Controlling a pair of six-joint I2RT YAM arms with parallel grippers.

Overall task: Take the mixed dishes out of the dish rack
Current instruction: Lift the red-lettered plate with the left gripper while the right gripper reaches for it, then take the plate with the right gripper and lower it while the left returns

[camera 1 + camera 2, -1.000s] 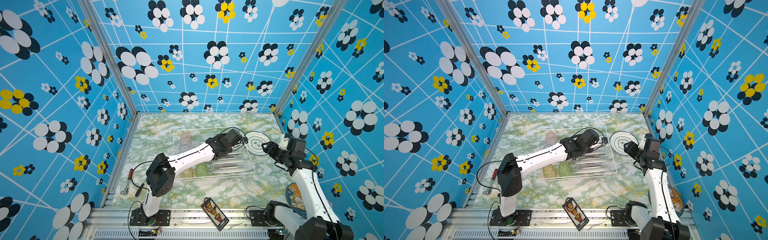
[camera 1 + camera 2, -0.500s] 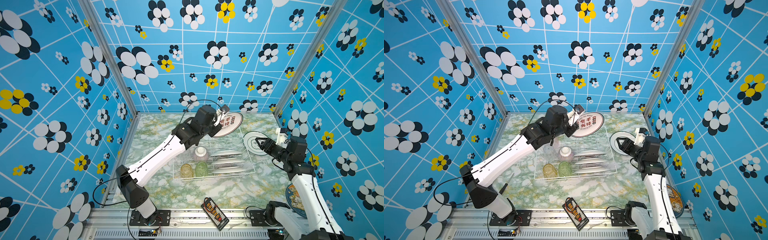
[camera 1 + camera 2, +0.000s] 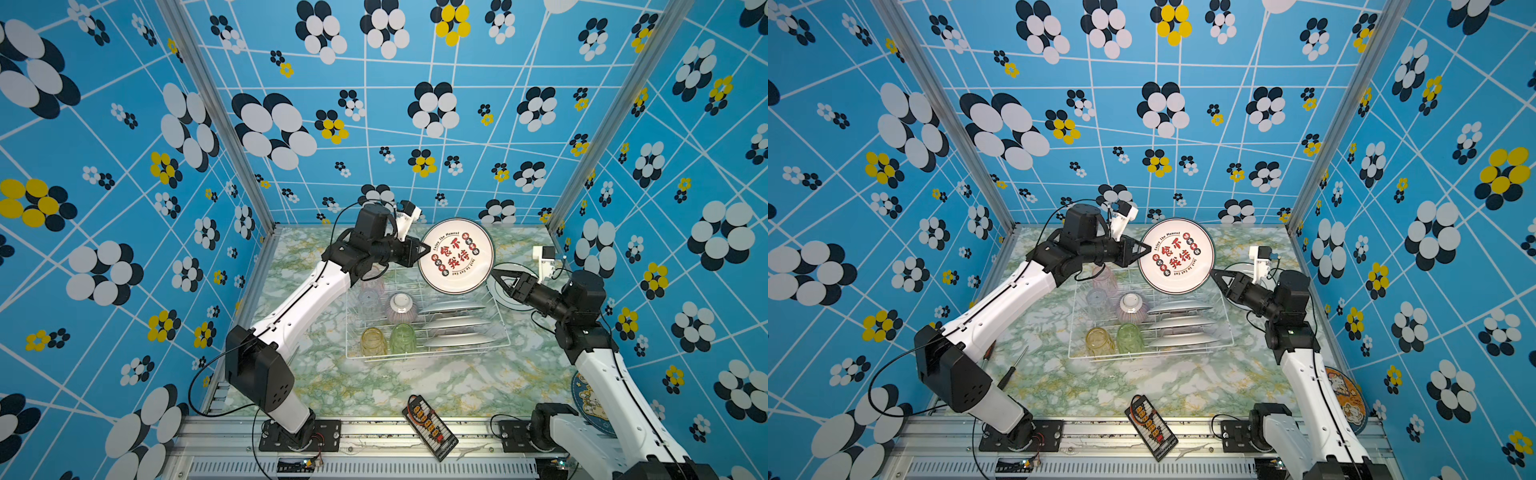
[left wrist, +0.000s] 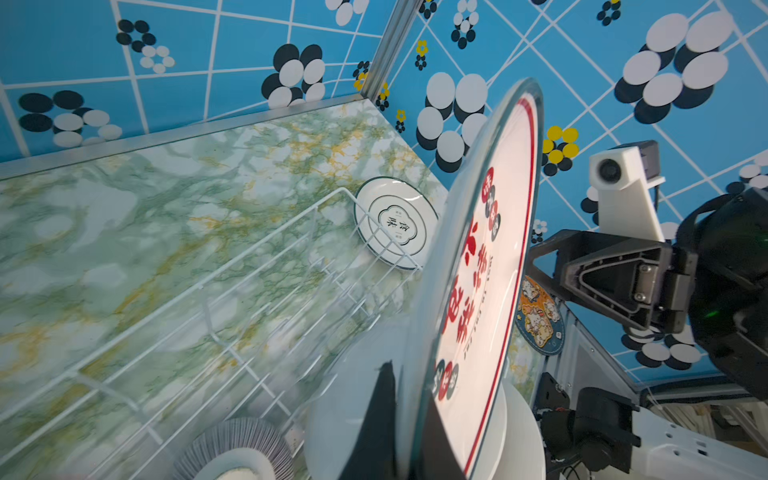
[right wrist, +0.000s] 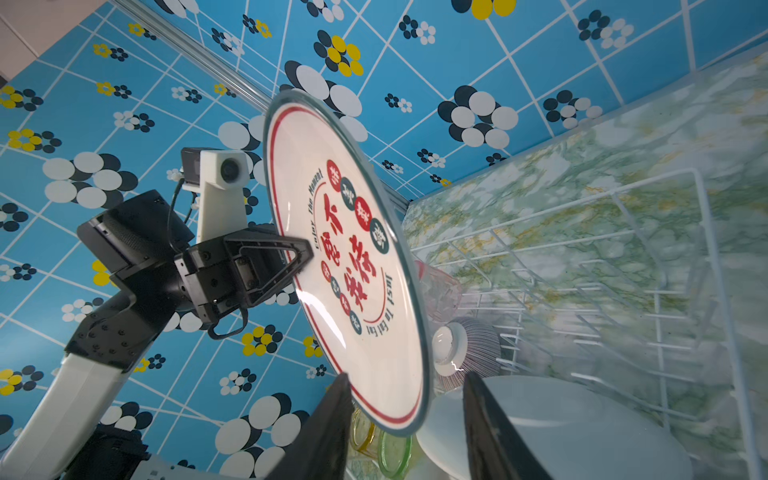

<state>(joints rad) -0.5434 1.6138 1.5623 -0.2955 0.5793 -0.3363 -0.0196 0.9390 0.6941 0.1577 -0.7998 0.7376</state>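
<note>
Half the tabletop plate (image 3: 503, 300) hides behind the right claw (image 3: 495, 274).

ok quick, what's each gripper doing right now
left gripper: closed on the red-lettered plate
right gripper: open, jaws straddling that plate's rim

the round white plate with a red ring and dark green rim (image 3: 456, 255) bears four large red chinese characters, 食不 over 我待, flanked by curved dark lines "enjoy the moment" and "just to eat eat". its small round badges are unreadable. the flat white green-rimmed plate (image 4: 395, 222) shows two dark characters, unclear.
</note>
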